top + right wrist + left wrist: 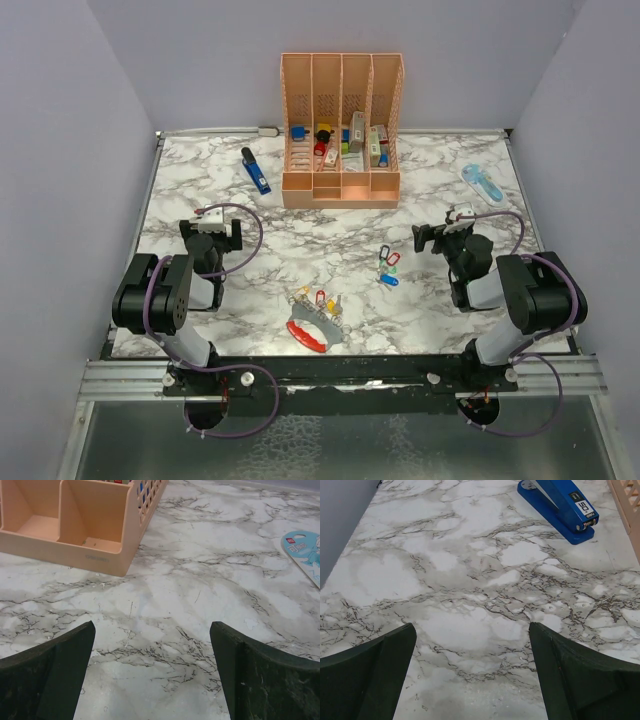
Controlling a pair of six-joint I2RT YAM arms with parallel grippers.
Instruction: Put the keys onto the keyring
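Observation:
The keyring [312,332], an oval loop half red and half grey-white, lies near the table's front edge at centre. Several keys [318,300] with red, green and yellow heads lie right against its far side. Four more keys [389,265], black, red, green and blue, lie to the right of centre. My left gripper [215,232] is open and empty at the left, over bare marble [470,625]. My right gripper [443,233] is open and empty at the right, a little right of the four loose keys. Neither wrist view shows any key or the ring.
A peach desk organiser [342,130] with small items stands at the back centre; its corner shows in the right wrist view [75,525]. A blue stapler [255,171] lies back left, also in the left wrist view [560,507]. A pale blue oblong gadget [484,184] lies back right.

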